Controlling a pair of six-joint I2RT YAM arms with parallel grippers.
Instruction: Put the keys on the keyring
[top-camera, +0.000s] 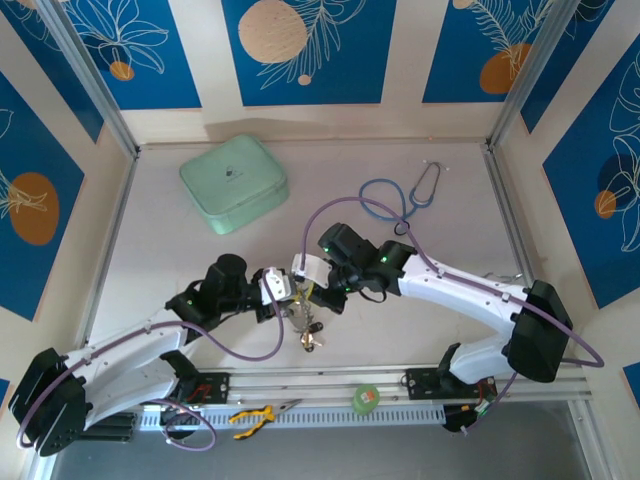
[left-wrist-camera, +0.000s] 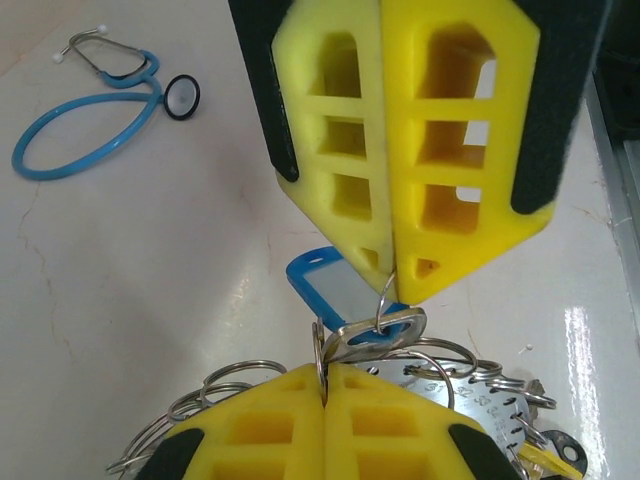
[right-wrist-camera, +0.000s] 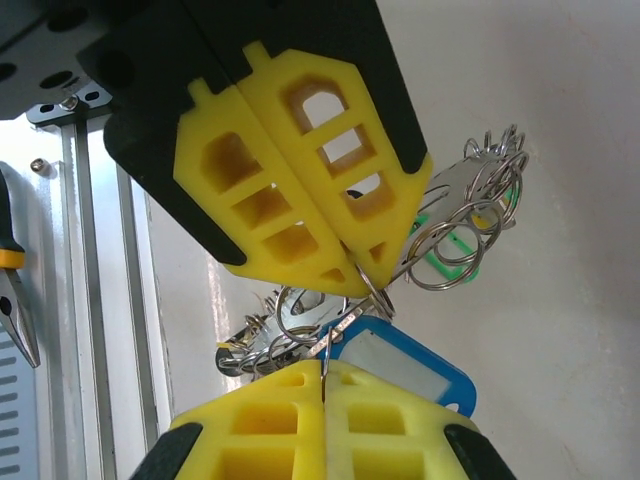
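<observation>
On the desk (top-camera: 180, 270), the case (top-camera: 234, 183) sits back left, the stethoscope (top-camera: 400, 198) to its right; the keys (top-camera: 308, 332) are nearer, at centre.

Cream walls (top-camera: 405, 60) carried blue panels (top-camera: 330, 70) with white leaf outlines and orange discs. Aluminium posts (top-camera: 88, 75) stood at the corners. The pale bench (top-camera: 150, 250) lay evenly lit, an aluminium rail (top-camera: 300, 380) along its near edge
</observation>
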